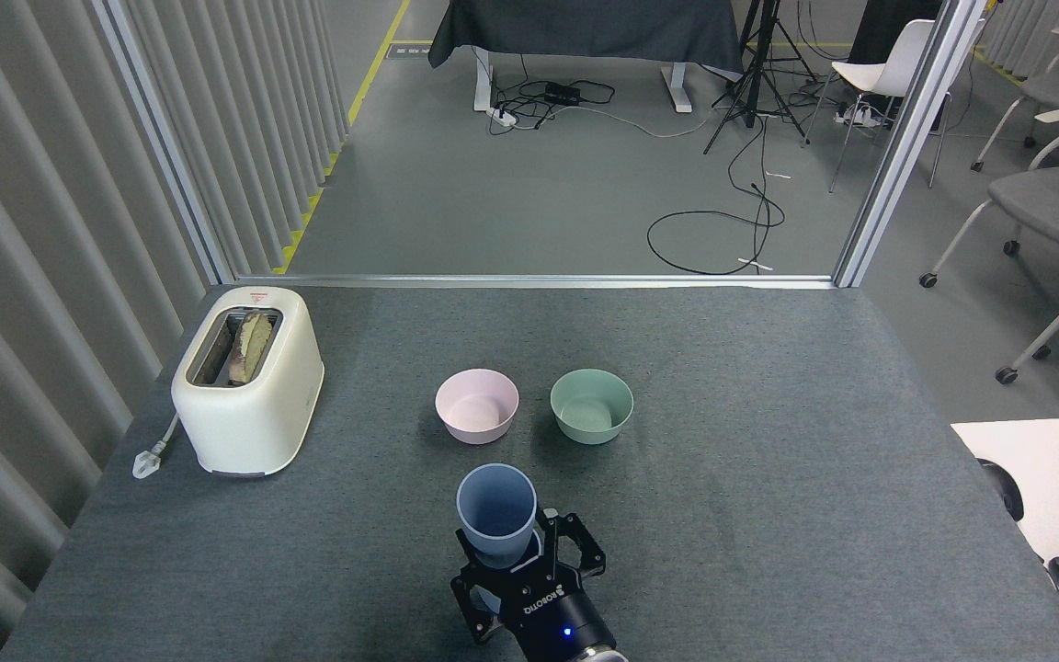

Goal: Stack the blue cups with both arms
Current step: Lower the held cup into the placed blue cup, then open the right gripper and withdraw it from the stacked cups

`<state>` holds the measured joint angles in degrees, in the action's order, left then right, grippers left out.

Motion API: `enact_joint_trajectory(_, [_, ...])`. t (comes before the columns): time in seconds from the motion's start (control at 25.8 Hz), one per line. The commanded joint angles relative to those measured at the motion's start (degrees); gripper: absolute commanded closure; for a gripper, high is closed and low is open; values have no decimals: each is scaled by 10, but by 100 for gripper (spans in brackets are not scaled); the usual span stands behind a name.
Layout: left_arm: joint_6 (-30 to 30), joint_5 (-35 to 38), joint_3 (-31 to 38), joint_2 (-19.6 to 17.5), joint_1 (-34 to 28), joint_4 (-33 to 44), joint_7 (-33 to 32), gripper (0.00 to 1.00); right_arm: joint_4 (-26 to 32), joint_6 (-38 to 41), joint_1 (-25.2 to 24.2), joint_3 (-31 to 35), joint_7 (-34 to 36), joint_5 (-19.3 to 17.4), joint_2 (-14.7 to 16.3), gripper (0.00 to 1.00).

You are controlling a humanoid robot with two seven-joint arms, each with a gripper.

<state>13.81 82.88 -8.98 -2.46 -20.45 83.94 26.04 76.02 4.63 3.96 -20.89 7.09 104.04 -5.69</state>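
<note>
grey table (768, 478): pink bowl (477, 405), green bowl (591, 405) behind held blue cup (495, 512).

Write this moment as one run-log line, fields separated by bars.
right gripper: shut on blue cup | cup: upright | second cup: hidden | left gripper: not in view | bowls: untouched

A cream toaster (247, 382) with bread in one slot stands at the left of a grey felt-covered surface (768, 460), its white plug (148, 460) lying beside it. A pink bowl (477, 405) and a green bowl (591, 405) sit side by side, apart, near the middle. Beyond the far edge, black cables (713, 230) trail across the floor, with a white chair (879, 74) and grey wheeled chairs (1044, 202) at right.
</note>
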Motion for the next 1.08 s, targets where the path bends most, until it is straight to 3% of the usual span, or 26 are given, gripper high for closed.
enact_joint_trajectory(0.0, [0, 0, 2, 0, 0, 0, 0, 0, -10, -8, 1, 0, 5, -1, 0, 31])
enact_joint_trajectory(0.19, [1, 0, 2, 0, 0, 0, 0, 0, -10, -8, 1, 0, 5, -1, 0, 27])
enact_joint_trajectory(0.31, [0, 0, 4, 0, 1, 0, 0, 0, -10, -8, 1, 2, 5, -3, 0, 8])
enact_joint_trajectory(0.39, [0, 0, 4, 0, 0, 0, 0, 0, -10, -8, 1, 1, 5, -4, 0, 1])
enact_joint_trajectory(0.58, [0, 0, 5, 0, 0, 1, 0, 0, 9, -3, 1, -6, 14, -5, -1, 0])
enact_joint_trajectory(0.89, [0, 0, 5, -1, 0, 1, 0, 0, 109, -8, 21, 10, 52, -24, -6, 0])
enact_joint_trajectory(1.05, [0, 0, 5, -1, 0, 3, 0, 0, 109, -2, 15, 99, 51, -28, 3, 0])
